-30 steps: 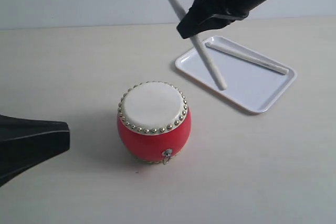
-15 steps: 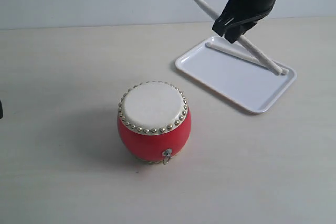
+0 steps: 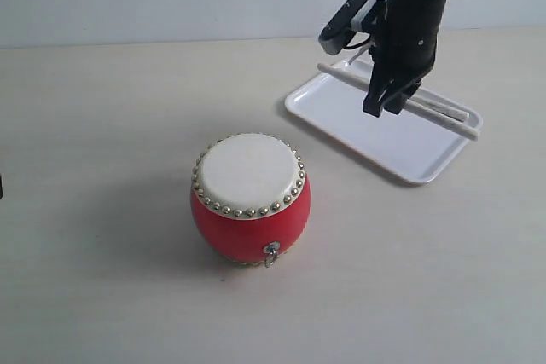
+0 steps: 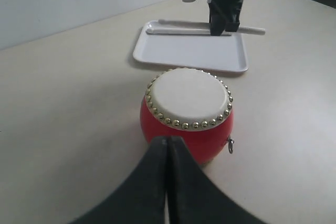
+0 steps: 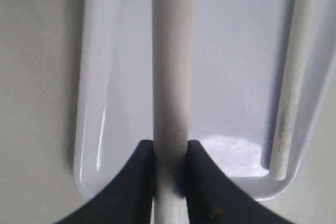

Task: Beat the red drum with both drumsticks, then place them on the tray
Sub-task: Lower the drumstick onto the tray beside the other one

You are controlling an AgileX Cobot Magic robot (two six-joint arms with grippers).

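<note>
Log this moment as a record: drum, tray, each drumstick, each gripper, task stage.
red drum: upright on the table, nothing touching it
tray: apart from the drum, on the right arm's side
first drumstick: lying in the tray along one rim
second drumstick: low over the tray, alongside the first; contact with the tray unclear
right gripper: shut on the second drumstick
left gripper: shut, empty, facing the drum
task stage: one stick placed, the other not yet released

Glossy red drum, matt cream skin, shiny metal studs, glossy white tray, matt tabletop
</note>
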